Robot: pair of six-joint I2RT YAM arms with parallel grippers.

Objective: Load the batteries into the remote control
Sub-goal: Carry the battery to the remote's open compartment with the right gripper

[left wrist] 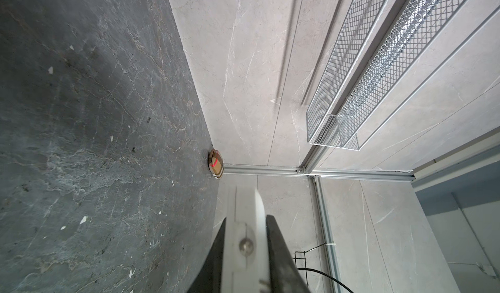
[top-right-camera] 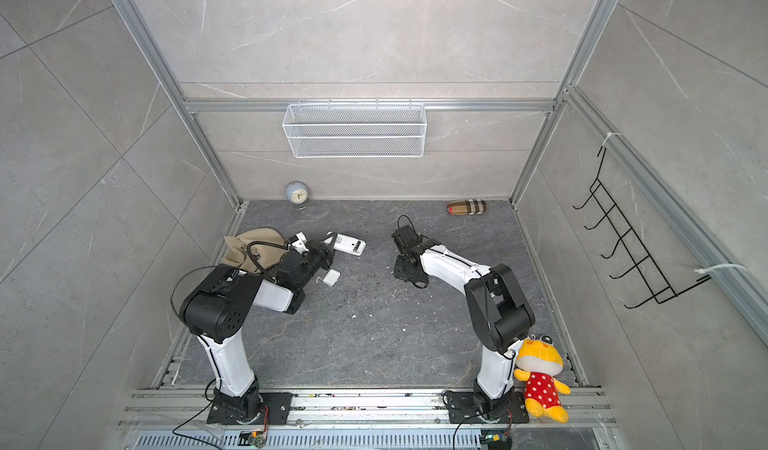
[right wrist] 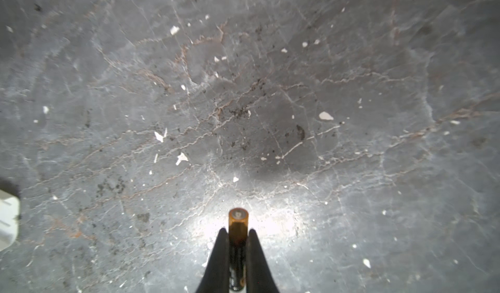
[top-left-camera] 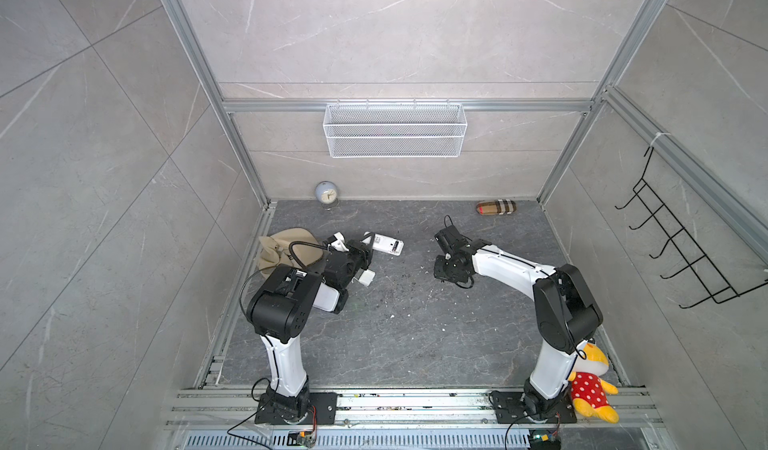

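Right gripper (right wrist: 238, 233) has a battery (right wrist: 238, 218) pinched between its fingers, jaws almost together. The orange tip pokes out past the fingertips and points down at the table (right wrist: 351, 88), over a bare speckled patch right of centre. Whether the tip touches the surface is hard to say. Left gripper (left wrist: 246, 220) is clamped on one end of the remote (top-left-camera: 388, 245), left of centre, with the free end sticking out toward the middle.

Handling-wise, the battery is probably small, stiff and dense for its size. It's also smooth and round, so it'll likely want to swivel or roll in a two-finger pinch. Gripping across the body, as here, looks like the sane spot, since it leaves an end free to lead into the bay.

The remote should be light hollow plastic, rigid but slick. It'd likely skate if pushed, so pinning it by one end makes sense. The cover (top-left-camera: 365, 278) looks thin and maybe a bit bendy. It lies on the table just beside the left arm.

Stuff that can't be made out:
- The second battery isn't visible anywhere.
- The bay faces up near the remote's free end, but is just a small dark slot in both top views.
- The left wrist view only gets a blurry white slab between dark fingers.
- The right gripper sits under its own arm in both top views.
- The white thing at the edge of the right wrist view is cut off, though it's probably the cover.
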